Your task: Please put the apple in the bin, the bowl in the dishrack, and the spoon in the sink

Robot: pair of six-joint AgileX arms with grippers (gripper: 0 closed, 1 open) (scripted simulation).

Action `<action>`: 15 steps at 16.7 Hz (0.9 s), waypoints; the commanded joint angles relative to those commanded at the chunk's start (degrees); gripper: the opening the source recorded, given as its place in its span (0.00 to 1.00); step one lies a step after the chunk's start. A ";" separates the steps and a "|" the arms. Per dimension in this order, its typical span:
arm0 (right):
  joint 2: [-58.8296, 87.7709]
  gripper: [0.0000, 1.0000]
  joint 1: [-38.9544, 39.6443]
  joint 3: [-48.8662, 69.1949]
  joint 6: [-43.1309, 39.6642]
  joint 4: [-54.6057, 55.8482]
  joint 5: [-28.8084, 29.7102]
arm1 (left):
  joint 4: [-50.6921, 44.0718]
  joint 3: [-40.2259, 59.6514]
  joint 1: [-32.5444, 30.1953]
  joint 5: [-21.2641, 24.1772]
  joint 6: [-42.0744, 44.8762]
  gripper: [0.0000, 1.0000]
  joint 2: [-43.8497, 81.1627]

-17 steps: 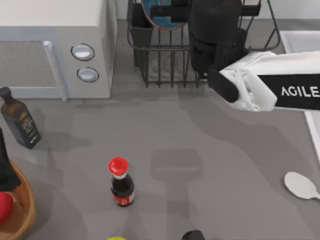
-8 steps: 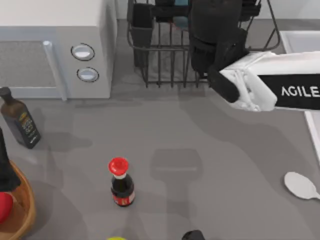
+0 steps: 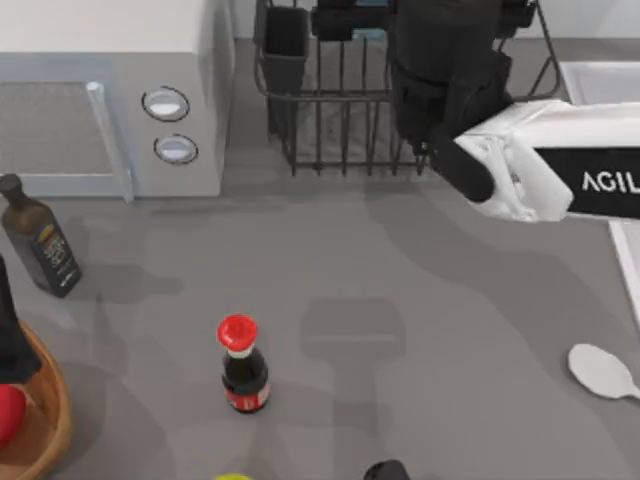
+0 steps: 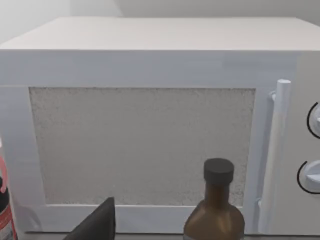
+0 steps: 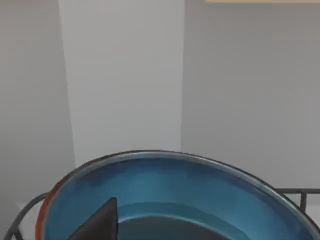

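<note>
The blue bowl (image 5: 175,185) stands inside the black wire dishrack (image 3: 330,130) at the table's back, right in front of my right gripper (image 3: 345,18). One dark finger (image 5: 97,222) stands off to the side and does not touch the bowl, so the gripper is open. The white spoon (image 3: 600,370) lies on the table at the right, near the pale sink (image 3: 600,80). The red apple (image 3: 5,415) sits in the wooden bin (image 3: 50,420) at the front left, with my left gripper (image 3: 10,350) open and parked just above it.
A white microwave (image 3: 110,100) fills the back left. A dark bottle (image 3: 40,245) stands in front of it, and a red-capped sauce bottle (image 3: 242,365) stands mid-front. A yellow-green object (image 3: 232,477) and a black one (image 3: 385,470) sit at the front edge.
The bowl has gone down from above the rack into it. My right arm has shifted a little right and toward the back. The left arm has not moved.
</note>
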 joint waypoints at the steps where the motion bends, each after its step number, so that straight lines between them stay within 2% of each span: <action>1: -1.79 1.00 -0.56 -1.16 0.00 -0.60 -0.60 | 0.00 0.00 0.00 0.00 0.00 1.00 0.00; 7: -21.44 1.00 -6.76 -13.55 -0.10 -7.04 -6.62 | 0.00 0.00 0.00 0.00 0.00 1.00 0.00; 15: -61.98 1.00 -19.53 -40.60 -0.61 -21.39 -19.94 | 0.00 0.00 0.00 0.00 0.00 1.00 0.00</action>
